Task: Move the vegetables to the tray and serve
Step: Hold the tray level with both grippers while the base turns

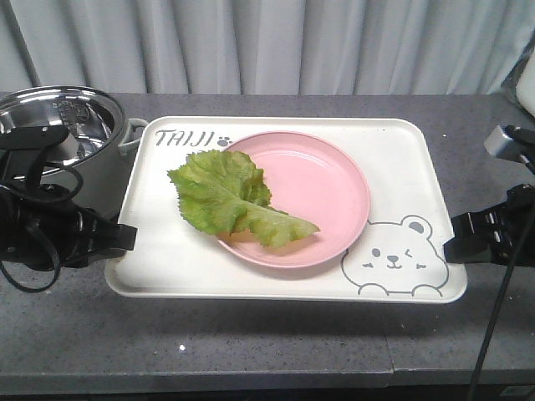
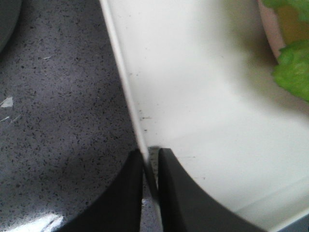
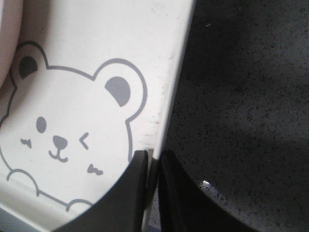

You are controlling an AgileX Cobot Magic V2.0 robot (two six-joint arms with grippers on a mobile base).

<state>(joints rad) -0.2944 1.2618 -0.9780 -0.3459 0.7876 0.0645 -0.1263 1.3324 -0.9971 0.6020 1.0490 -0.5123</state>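
Left pincer [image 2: 150, 157], right pincer [image 3: 153, 155] clamp tray [image 1: 184, 259] edges.

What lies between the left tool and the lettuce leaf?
Bare tray floor, then the pink plate rim; the left wrist view shows it.

Grey speckled counter [image 1: 251, 351] lies below raised cream tray [image 1: 401, 167], bears steel pot [image 1: 42, 113].

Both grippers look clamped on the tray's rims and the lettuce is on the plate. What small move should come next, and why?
Probably a short, level hold with both arms together. The left gripper and right gripper each pinch an opposite rim of the tray. The lettuce leaf lies loose on the pink plate, overhanging its edge, so any tilt could slide it.
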